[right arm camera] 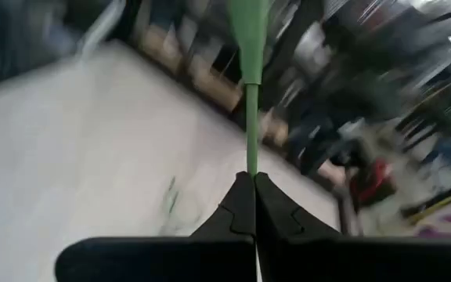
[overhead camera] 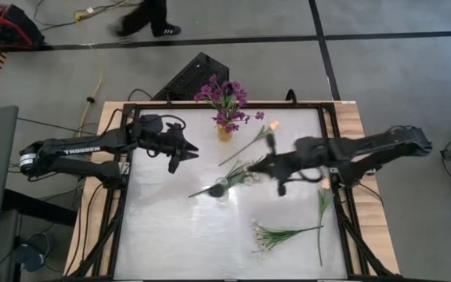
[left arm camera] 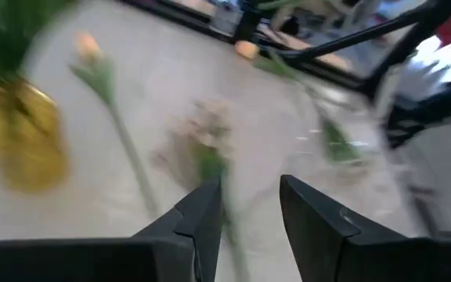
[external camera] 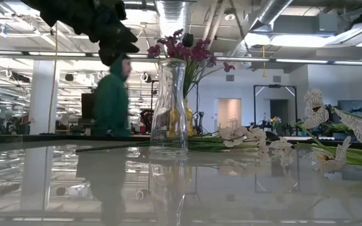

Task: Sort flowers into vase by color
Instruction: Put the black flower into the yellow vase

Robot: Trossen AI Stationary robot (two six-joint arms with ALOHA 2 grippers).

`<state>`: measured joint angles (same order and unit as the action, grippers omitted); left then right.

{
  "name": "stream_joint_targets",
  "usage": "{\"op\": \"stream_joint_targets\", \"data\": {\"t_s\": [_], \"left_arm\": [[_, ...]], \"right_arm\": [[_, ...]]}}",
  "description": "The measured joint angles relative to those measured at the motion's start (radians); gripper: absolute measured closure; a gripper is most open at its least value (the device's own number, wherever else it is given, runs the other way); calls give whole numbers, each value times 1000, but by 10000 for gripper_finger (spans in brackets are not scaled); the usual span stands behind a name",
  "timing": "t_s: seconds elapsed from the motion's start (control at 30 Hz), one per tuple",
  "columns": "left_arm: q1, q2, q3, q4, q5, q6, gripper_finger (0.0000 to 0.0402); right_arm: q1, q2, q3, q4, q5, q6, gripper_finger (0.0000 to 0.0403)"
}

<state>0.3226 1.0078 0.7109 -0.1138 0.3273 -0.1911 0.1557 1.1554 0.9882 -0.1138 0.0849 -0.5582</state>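
Right gripper, jaws pinched shut on a tulip's green stem, carries it above mid-bench for vasing; left gripper hovers empty, jaws parted, near the purple flowers in their yellow vase

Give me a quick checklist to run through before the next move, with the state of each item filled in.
1. Right tool shut on a green flower stem: ok.
2. Which flower that stem belongs to: cannot tell.
3. Left tool open and empty: ok; it hovers near the table's left side.
4. Clear glass vase upright and unblocked: ok upright; stems lie beside it in the high view.
5. Yellow vase holding the purple clustered sprays: ok.
6. Spray of tiny white blossoms waiting on the white table: ok, apart from both arms.
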Motion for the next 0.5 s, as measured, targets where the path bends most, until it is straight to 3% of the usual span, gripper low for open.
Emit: {"op": "stream_joint_targets", "data": {"t_s": [0.1,0.27,0.5], "left_arm": [[-1,-8,-18,32,-82,121,285],[1,-8,-68,155,-128,213,286],[1,-8,-140,255,-126,206,286]], "right_arm": [[-89,-147,-201,270,-66,69,386],[-275,-309,-495,764,-59,276,386],[-592,-336,-600,995,12,516,386]]}}
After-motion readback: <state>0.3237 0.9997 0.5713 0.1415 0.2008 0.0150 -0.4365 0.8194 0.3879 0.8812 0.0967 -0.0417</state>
